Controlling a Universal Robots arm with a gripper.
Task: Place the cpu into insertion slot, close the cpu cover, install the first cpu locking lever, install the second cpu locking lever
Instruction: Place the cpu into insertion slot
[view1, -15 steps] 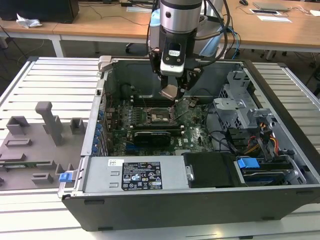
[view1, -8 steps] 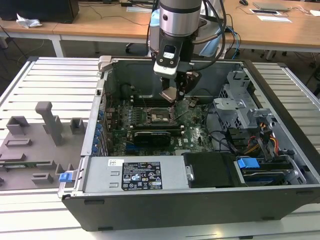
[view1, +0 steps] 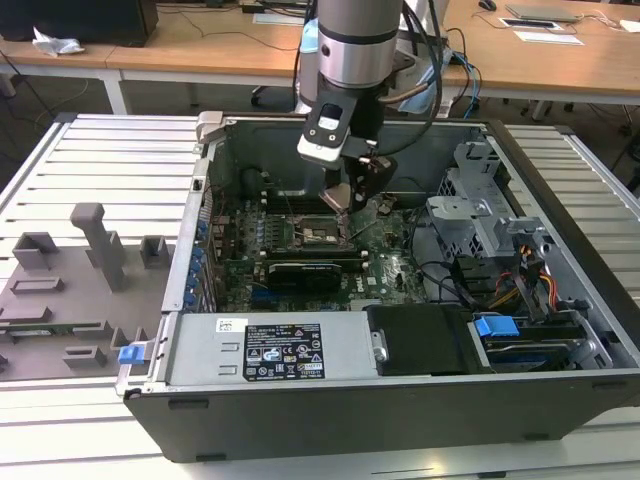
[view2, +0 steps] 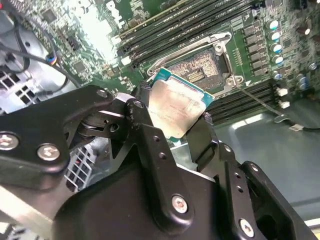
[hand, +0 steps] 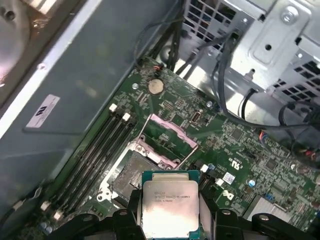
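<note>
While the cpu cover (hand: 172, 125) stands flipped open to bare the insertion slot (hand: 131, 172), my claw (view2: 175, 114) pinches the cpu (view2: 176, 106) by its edges, poised just above it.

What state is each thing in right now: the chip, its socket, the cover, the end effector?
cpu, gripped and held up, not seated
insertion slot, empty and uncovered
cpu cover, swung open, off the slot
end effector, shut on the cpu
computer case, side panel off
</note>
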